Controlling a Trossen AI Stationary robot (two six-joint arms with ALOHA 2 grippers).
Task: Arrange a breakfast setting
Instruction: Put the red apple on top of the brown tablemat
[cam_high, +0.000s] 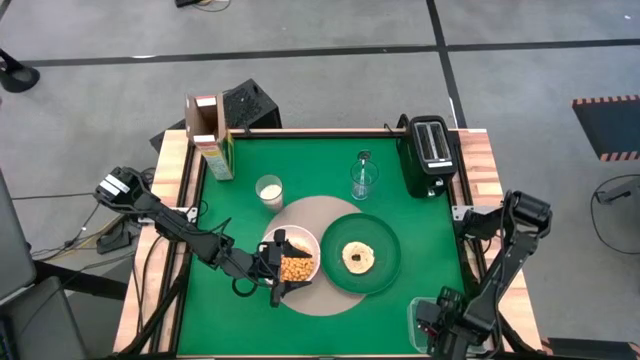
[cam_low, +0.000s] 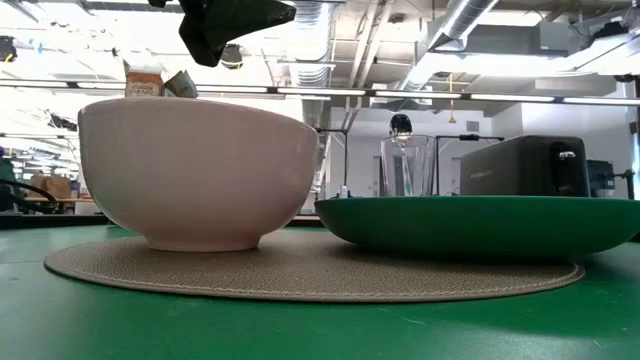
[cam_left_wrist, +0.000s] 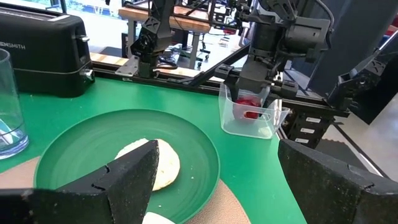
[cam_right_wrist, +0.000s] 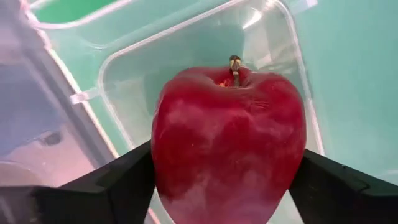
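From above, my left gripper (cam_high: 283, 270) hovers over the white bowl (cam_high: 292, 256), jaws spread. At worktop level, bowl and dark-green plate (cam_low: 480, 225) in front. Right wrist: jaws flank the red apple (cam_right_wrist: 230, 143) inside the clear plastic tub (cam_right_wrist: 186, 56); apple's hard, slick, so squeeze its widest middle.

Matte black jointed arms (cam_high: 170, 222), blocky wedge-shaped black jaws

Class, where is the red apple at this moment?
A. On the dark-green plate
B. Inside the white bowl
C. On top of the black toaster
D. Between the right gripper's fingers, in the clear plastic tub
D: the right wrist view shows the red apple between the right gripper's fingers, with the clear plastic tub around it.
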